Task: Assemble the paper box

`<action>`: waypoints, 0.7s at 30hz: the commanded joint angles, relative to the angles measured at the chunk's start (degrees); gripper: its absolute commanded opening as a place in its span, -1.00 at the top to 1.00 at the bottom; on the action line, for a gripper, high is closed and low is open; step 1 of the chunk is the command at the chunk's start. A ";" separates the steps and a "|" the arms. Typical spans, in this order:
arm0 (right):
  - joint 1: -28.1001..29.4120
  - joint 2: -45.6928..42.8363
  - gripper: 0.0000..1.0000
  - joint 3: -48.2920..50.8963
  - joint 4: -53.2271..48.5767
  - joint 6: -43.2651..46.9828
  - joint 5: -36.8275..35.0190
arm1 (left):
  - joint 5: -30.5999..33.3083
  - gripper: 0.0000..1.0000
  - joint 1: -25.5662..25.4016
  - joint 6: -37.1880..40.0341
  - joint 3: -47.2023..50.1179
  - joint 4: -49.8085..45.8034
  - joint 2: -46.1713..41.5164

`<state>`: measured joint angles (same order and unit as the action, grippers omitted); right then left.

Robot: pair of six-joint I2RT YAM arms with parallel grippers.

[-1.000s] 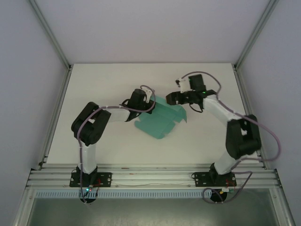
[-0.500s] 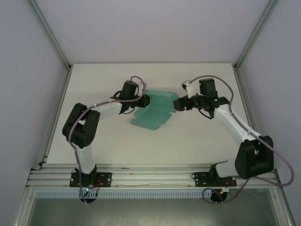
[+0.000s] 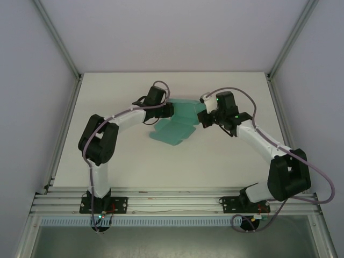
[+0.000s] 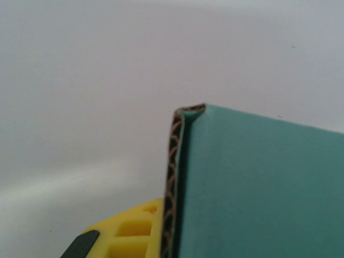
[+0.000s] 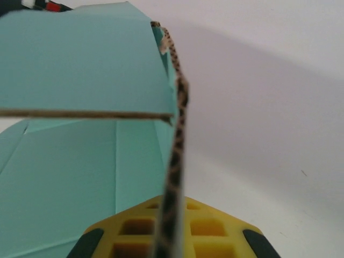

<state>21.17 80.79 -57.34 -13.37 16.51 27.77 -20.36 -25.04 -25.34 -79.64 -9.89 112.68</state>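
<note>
Newly shut, my right fingers (image 5: 217, 226) pinch one flap of the teal-green card paper box (image 3: 173, 132); left fingers (image 4: 129, 236) clamp the opposite flap, box spanning between.

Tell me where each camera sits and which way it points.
Top external: above and behind the bases, looking down on the white table; both arms, left fingers and right fingers at the teal-green corrugated card box.
Left wrist: on that wrist, facing the box's folded edge; one yellow finger low.
Right wrist: likewise, a card wall edge-on at its yellow fingers.
Shared: the box.
</note>
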 commanded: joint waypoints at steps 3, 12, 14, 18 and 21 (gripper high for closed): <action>2.19 -4.48 1.00 2.10 3.88 -1.12 -3.34 | 11.37 1.00 1.88 -10.45 -4.67 -10.81 4.54; 2.19 -6.37 1.00 4.52 7.60 -2.08 -4.70 | 15.39 1.00 3.49 -14.58 -5.23 -14.17 4.32; 2.15 -6.61 1.00 4.80 7.75 -1.75 -4.85 | 12.56 1.00 3.75 -11.55 -3.62 -10.75 3.61; 2.13 -7.08 1.00 4.62 7.51 -1.57 -5.33 | 13.35 1.00 3.66 -6.63 -3.55 -10.53 2.83; 2.16 -7.65 1.00 4.69 8.21 -1.60 -4.61 | 14.01 1.00 3.50 -2.72 -3.67 -10.37 1.82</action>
<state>23.11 78.15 -52.21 -8.49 15.03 22.48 -18.02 -25.85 -26.55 -84.23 -17.39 114.56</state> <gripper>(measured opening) 0.067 0.082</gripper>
